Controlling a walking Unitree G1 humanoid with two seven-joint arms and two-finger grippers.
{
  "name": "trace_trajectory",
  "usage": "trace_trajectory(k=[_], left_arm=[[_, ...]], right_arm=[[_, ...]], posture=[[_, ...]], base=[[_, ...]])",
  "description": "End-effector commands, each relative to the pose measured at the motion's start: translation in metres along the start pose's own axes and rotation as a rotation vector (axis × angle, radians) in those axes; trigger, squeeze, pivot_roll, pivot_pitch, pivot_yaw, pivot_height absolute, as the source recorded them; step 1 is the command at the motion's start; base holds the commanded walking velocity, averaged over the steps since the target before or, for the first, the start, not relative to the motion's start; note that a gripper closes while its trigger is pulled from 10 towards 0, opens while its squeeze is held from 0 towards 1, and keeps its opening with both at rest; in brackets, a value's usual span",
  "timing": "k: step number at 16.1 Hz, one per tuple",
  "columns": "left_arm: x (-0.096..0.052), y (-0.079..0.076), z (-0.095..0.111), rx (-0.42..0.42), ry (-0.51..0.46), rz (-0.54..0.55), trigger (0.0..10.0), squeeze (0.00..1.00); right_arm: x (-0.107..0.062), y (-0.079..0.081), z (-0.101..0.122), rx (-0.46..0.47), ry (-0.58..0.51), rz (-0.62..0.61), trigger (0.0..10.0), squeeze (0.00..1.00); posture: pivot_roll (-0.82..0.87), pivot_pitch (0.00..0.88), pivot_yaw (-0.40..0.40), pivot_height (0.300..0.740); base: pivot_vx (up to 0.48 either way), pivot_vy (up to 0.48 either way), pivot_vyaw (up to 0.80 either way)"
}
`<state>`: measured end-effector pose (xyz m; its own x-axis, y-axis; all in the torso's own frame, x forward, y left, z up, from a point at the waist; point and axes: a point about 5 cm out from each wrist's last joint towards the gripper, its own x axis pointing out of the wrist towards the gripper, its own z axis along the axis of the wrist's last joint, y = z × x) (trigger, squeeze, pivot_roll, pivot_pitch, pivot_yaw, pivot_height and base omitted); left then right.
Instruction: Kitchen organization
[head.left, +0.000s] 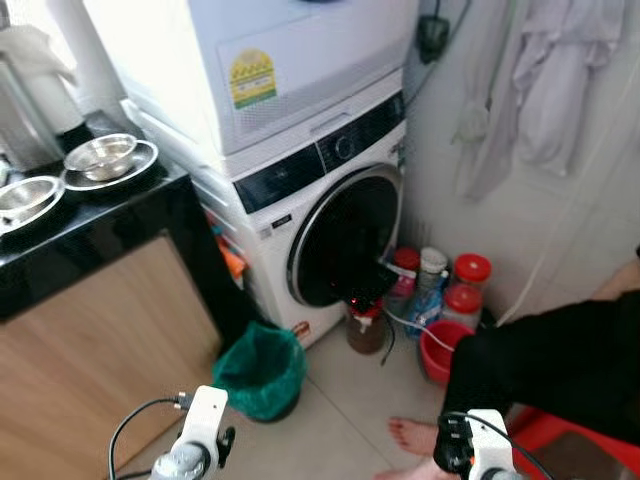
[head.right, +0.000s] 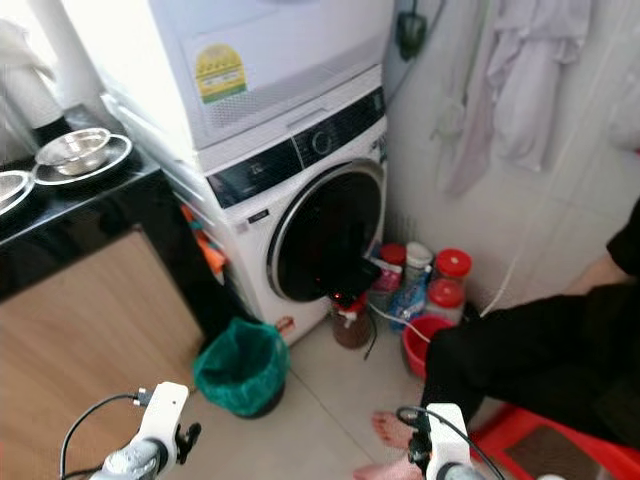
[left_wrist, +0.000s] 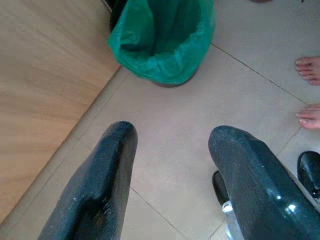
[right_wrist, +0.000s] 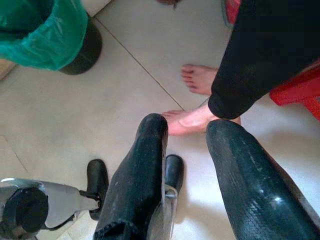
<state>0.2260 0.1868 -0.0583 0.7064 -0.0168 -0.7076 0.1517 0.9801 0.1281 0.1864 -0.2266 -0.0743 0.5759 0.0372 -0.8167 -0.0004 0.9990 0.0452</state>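
Two steel bowls stand on the black counter (head.left: 100, 232) at the left: one bowl (head.left: 100, 153) rests on a steel plate (head.left: 143, 163), and the other bowl (head.left: 25, 195) sits nearer the edge of view. Both arms hang low over the tiled floor, far below the counter. My left gripper (left_wrist: 172, 145) is open with bare floor between its fingers, beside the wooden cabinet front (left_wrist: 35, 85). My right gripper (right_wrist: 187, 132) is open too, holding nothing, just above a person's bare foot (right_wrist: 192, 120).
A green-lined bin (head.left: 260, 370) stands on the floor by the cabinet. A washing machine (head.left: 330, 215) with a dryer (head.left: 280, 60) on top is ahead. Red-lidded bottles (head.left: 470, 272) and a red bucket (head.left: 438, 350) crowd its corner. A person in black trousers (head.left: 560, 360) sits at the right.
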Motion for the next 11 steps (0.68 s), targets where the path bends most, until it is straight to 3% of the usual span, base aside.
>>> trace_trajectory(k=[1,4,11], left_arm=[[-0.0005,0.0034,-0.0007,-0.001,0.000,0.005,10.0,0.00],[0.0001,0.0017,0.0019,-0.014,-0.012,0.003,10.0,0.00],[-0.0013,0.0011,-0.0047,-0.024,0.009,0.014,10.0,0.00]], right_arm=[[0.0013,0.0025,0.0057,0.000,-0.022,0.003,10.0,0.00],[0.0014,0.0025,0.0060,0.005,-0.025,0.001,10.0,0.00],[0.0015,0.0026,0.0064,0.004,-0.024,0.001,10.0,0.00]], posture=[[-0.08,0.000,0.099,0.740],[-0.08,0.000,0.099,0.740],[-0.07,0.000,0.098,0.740]], base=[[0.000,0.000,0.00],[0.000,0.090,0.00],[0.000,0.351,0.00]])
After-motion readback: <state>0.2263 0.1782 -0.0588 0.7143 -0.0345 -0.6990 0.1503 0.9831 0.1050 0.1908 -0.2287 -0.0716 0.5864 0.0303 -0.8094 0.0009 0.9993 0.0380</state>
